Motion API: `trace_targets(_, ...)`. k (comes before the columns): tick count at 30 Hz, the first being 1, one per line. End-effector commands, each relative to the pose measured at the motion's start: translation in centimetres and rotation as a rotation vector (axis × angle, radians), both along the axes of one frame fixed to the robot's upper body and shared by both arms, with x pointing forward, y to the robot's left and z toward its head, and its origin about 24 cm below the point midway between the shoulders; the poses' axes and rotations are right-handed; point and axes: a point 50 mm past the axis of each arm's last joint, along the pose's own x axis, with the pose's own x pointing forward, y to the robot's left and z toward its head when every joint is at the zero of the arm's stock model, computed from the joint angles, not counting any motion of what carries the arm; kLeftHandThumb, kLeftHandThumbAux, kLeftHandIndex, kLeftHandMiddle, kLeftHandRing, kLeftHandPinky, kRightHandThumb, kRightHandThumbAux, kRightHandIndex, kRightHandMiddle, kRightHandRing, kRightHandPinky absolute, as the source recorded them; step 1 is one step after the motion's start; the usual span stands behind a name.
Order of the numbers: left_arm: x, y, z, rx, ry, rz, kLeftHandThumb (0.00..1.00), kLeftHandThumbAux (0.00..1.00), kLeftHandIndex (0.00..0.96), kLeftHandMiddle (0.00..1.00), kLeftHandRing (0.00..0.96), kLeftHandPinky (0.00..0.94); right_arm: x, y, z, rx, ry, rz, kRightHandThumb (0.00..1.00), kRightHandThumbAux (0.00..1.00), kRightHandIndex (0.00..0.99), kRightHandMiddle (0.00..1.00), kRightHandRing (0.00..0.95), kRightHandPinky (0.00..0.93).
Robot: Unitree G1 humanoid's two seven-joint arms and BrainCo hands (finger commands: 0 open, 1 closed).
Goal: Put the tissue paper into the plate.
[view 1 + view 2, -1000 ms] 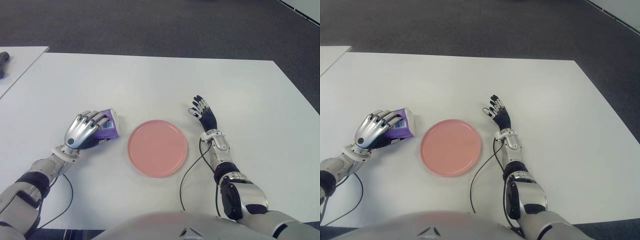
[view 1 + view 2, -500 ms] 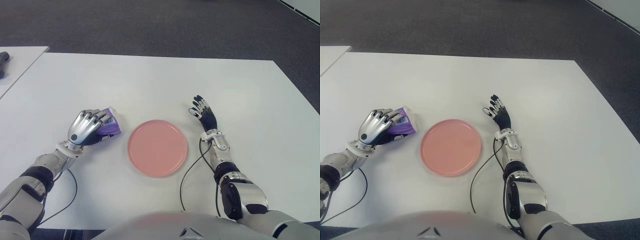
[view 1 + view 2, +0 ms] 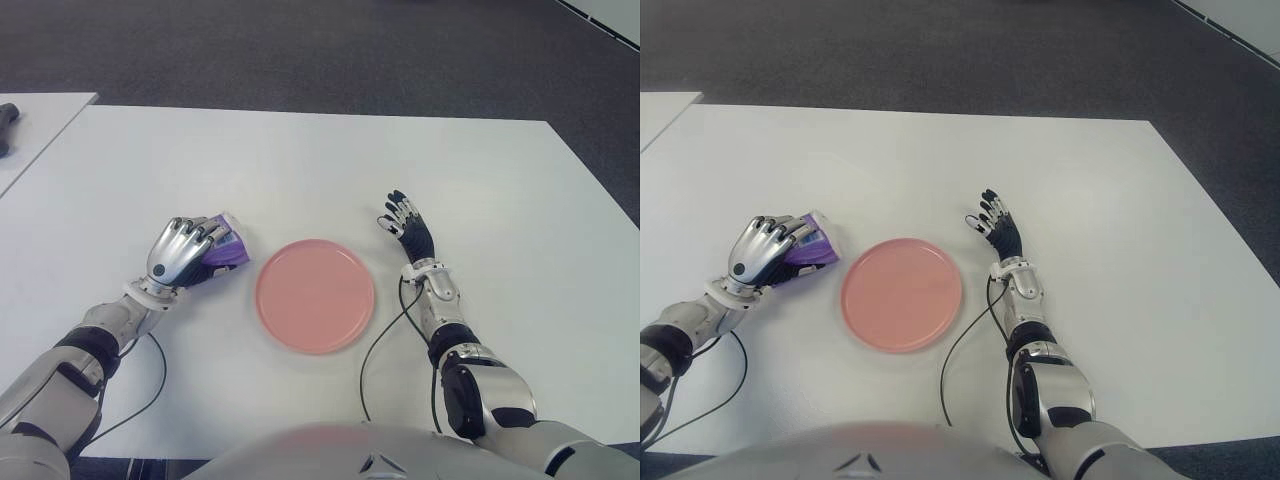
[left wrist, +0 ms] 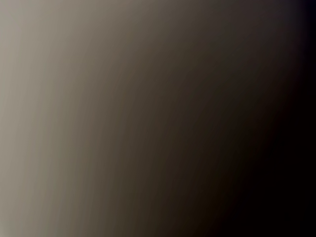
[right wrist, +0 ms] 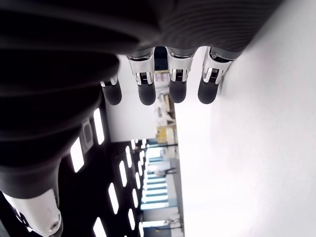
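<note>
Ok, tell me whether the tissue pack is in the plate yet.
Not yet. The tissue pack sits gripped in the left hand, left of the plate, which holds nothing.

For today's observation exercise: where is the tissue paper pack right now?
In the eye views, the purple tissue pack sits under the curled left hand, just left of the pink plate.

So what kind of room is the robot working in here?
Probably an office or lab test area: a plain white table stands on dark grey carpet, with a second white table beside it. The setup is sparse, just a pink plate and the tissue pack in the left hand.
</note>
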Motion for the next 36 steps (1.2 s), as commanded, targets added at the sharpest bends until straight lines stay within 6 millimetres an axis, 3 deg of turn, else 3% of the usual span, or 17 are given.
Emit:
trace_targets(1,-0.2,-0.5,-0.8,0.003,0.045,-0.013,0.732,0.696,0.444,0.848,0.854,0.868,-2.3,-0.5,-3.4,0.021,0.177,-0.028,0.098,0.707,0.0,0.0,0.0,0.0)
trace_targets(8,0.4,-0.9,-0.5,-0.005,0.023,-0.017,0.732,0.696,0.444,0.845,0.85,0.862,-2.3,-0.5,-3.4,0.021,0.179,-0.029,0.098,0.707,0.0,0.0,0.0,0.0)
trace_targets(13,1.8,-1.1,1.2,-0.027,-0.017,-0.031,0.732,0.696,0.444,0.845,0.85,0.865,-2.3,-0.6,-3.4,0.021,0.18,-0.029,0.098,0.707,0.0,0.0,0.0,0.0)
trace_targets(21,3.3,-3.0,7.8,-0.161,-0.174,-0.148,0.733,0.697,0.443,0.852,0.854,0.866,-2.2,-0.6,-3.3,0.021,0.183,-0.029,0.098,0.707,0.0,0.0,0.0,0.0)
trace_targets(31,2.4,-5.6,12.9,-0.236,-0.371,-0.242,0.734,0.698,0.442,0.872,0.87,0.89,-2.1,-0.6,-3.3,0.021,0.186,-0.03,0.098,0.707,0.0,0.0,0.0,0.0)
trace_targets(36,1.7,-6.9,14.7,-0.253,-0.378,-0.296,0.734,0.699,0.442,0.879,0.876,0.889,-2.1,-0.5,-3.4,0.021,0.187,-0.029,0.098,0.707,0.0,0.0,0.0,0.0)
